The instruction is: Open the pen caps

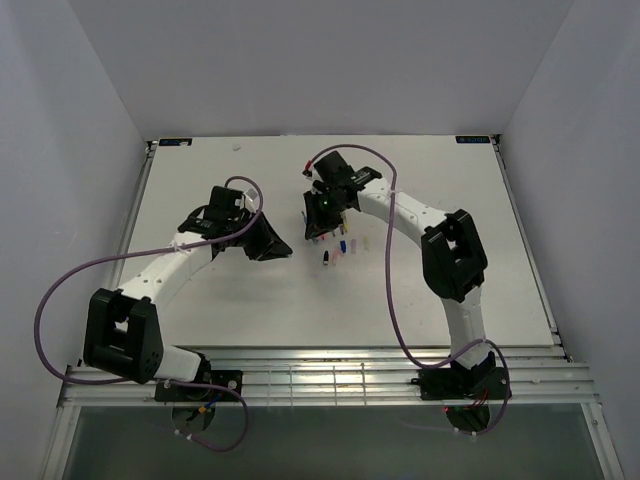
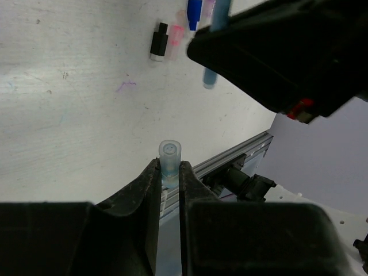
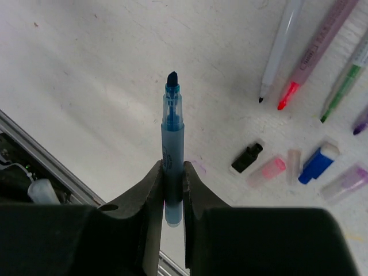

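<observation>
Right wrist view: the right end effector (image 3: 172,172) is clamped on a blue pen (image 3: 172,123) above the worktop (image 3: 86,69). The pen's long axis runs in line with the fingers, bare tip pointing away from them. The left end effector (image 2: 169,172) pinches a pale blue cap (image 2: 169,154), its lower part hidden between the fingers. The other pens (image 3: 282,46) at far right are cut off by the frame's edge.

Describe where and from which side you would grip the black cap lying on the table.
Probably best to grip the black cap across its narrow middle, coming straight down from above: it lies flat on its side on the table. Mind the pink cap close beside it.
</observation>
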